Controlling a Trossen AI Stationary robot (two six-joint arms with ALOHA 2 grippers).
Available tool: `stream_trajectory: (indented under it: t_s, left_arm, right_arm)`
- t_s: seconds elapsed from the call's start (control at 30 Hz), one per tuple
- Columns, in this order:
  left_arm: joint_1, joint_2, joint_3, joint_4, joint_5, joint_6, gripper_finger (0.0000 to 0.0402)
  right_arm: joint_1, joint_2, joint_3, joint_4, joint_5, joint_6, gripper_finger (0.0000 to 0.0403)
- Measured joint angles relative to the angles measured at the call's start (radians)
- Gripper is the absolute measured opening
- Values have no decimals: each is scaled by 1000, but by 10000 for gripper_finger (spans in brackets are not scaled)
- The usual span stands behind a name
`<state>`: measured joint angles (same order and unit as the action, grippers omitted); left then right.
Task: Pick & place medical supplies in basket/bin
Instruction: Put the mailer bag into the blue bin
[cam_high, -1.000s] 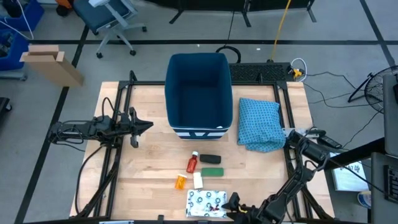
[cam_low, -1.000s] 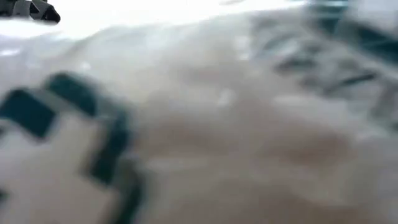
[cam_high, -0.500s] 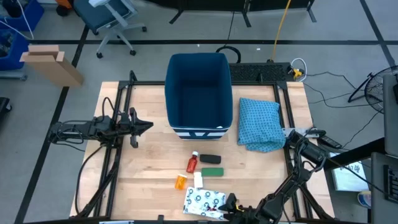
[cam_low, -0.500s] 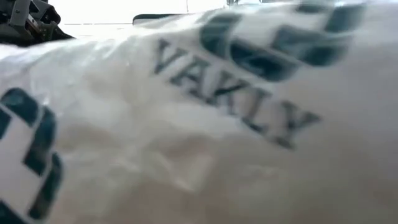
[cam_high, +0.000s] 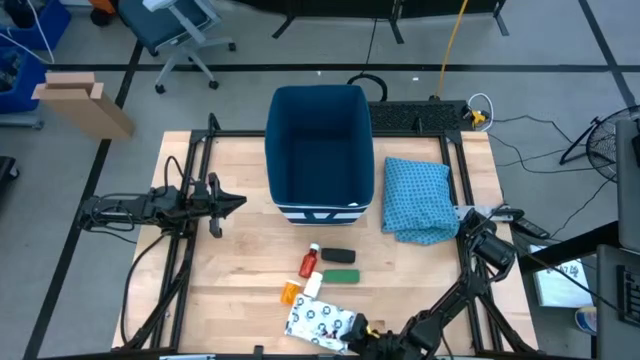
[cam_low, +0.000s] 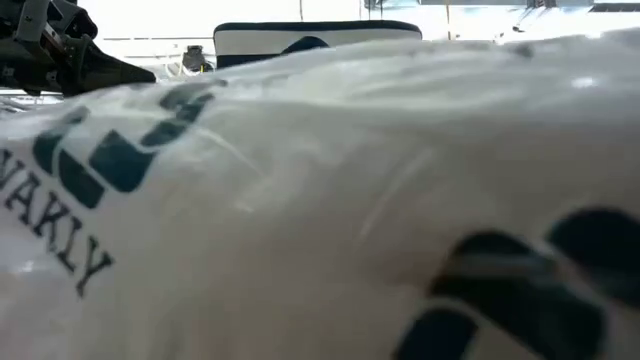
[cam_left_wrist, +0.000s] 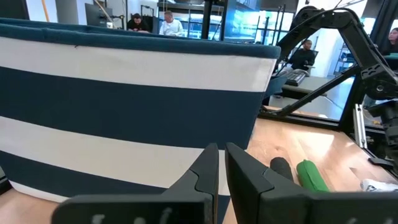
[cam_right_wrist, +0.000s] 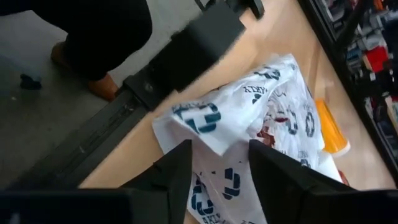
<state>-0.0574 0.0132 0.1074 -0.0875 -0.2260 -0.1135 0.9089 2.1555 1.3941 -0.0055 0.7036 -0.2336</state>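
Observation:
The flat white packet (cam_high: 320, 323) with dark print lies near the table's near edge and fills the low view (cam_low: 320, 200). My right gripper (cam_high: 362, 331) is open at the packet's near right edge (cam_right_wrist: 214, 140). Left of the packet's far end lie the orange pill bottle (cam_high: 290, 292) and white tube (cam_high: 314, 287). Beyond them are the red bottle (cam_high: 309, 261), black oblong (cam_high: 338, 256) and green oblong (cam_high: 341, 276). The dark-blue bin (cam_high: 320, 150) stands at the far middle. My left gripper (cam_high: 235, 203) is shut, left of the bin. My right gripper is open astride the packet's crumpled near right edge (cam_right_wrist: 217, 134), one finger (cam_right_wrist: 177, 171) on each side. It comes slanting down from the table's near right. The packet lies on the table. The fingers hide where they meet it.
A blue patterned folded cloth (cam_high: 418, 198) lies right of the bin. Black frame rails run along the table's left (cam_high: 190, 230) and right (cam_high: 465, 200) sides. Bare wood shows between my left gripper and the supplies. People sit in the room beyond the bin.
My right gripper has moved toward the table's left along the near edge. The packet has slid left with it and turned slightly, and its far left end has come up against the white tube and orange bottle.

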Motion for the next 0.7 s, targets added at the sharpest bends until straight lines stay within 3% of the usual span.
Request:
stream_trajectory:
  t_s: [0.23, 0.37, 0.7]
  left_arm:
    - [0, 0, 0, -14, 0, 0, 33]
    - [0, 0, 0, -31, 0, 0, 33]
    - [0, 0, 0, -42, 0, 0, 33]
  right_arm:
    - [-4, -4, 0, 2, 0, 50, 15]
    - [-4, -17, -1, -26, 21, 77, 4]
    - [9, -159, -2, -286, 55, 264, 0]
